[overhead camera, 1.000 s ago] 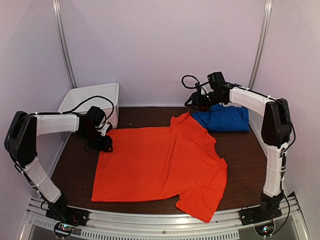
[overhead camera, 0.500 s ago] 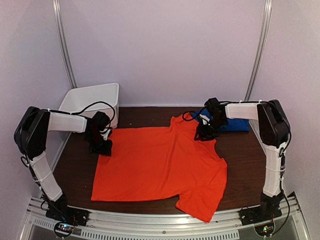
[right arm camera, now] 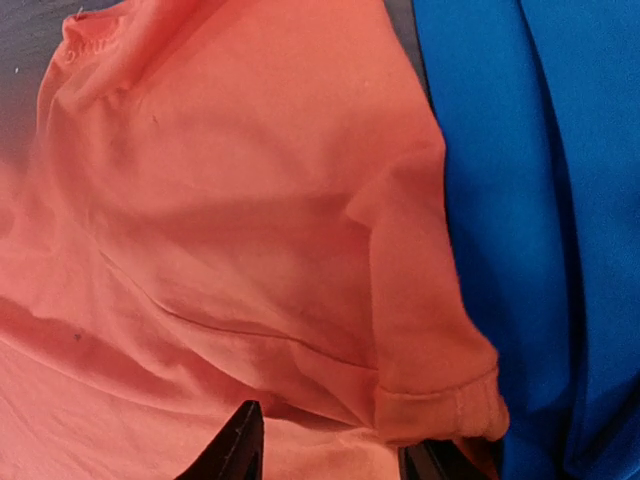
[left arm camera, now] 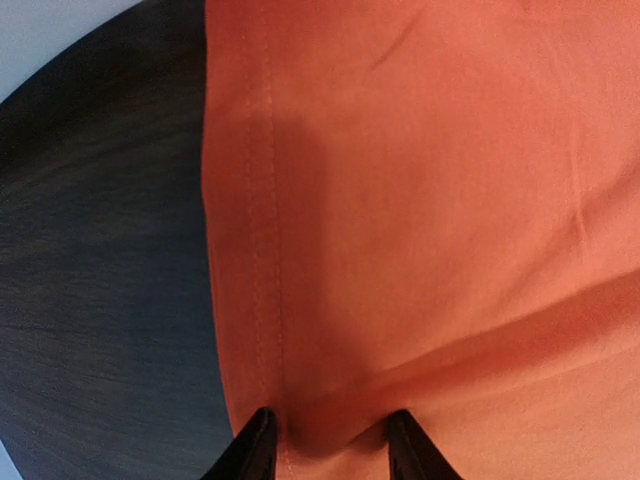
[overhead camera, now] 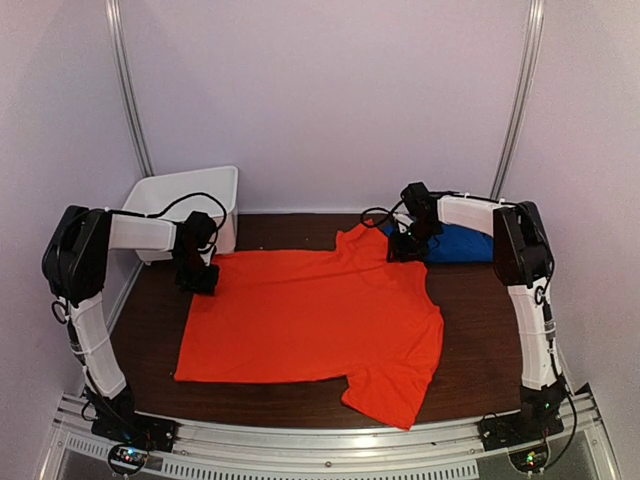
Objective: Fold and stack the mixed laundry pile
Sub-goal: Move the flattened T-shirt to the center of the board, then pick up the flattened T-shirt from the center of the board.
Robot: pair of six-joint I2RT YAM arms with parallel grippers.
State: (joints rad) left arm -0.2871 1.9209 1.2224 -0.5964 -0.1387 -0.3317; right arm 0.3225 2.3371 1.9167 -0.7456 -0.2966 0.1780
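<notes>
**Operator A:** Where do we locate the orange-red T-shirt (overhead camera: 310, 315)?

**Operator B:** We find it spread flat across the middle of the dark table (overhead camera: 480, 320). One sleeve points toward the near edge and the other lies at the far right.

**Operator A:** What do we record for the left gripper (overhead camera: 200, 280)?

**Operator B:** It sits low at the shirt's far left corner. In the left wrist view its fingers (left arm camera: 255, 450) straddle the stitched hem. Cloth is bunched between them and a crease runs out from there. We read it as not yet clamped on the orange-red T-shirt.

**Operator A:** And the right gripper (overhead camera: 405, 248)?

**Operator B:** It is at the far right sleeve. In the right wrist view the sleeve is gathered between the fingers, with the cuff overlapping the royal-blue garment (overhead camera: 460, 243). We read it as not yet clamped on the sleeve.

**Operator A:** Where is the blue item?

**Operator B:** We see it in the far right corner, touching the sleeve. The white bin (overhead camera: 185, 190) stands in the far left corner, near the left gripper.
</notes>
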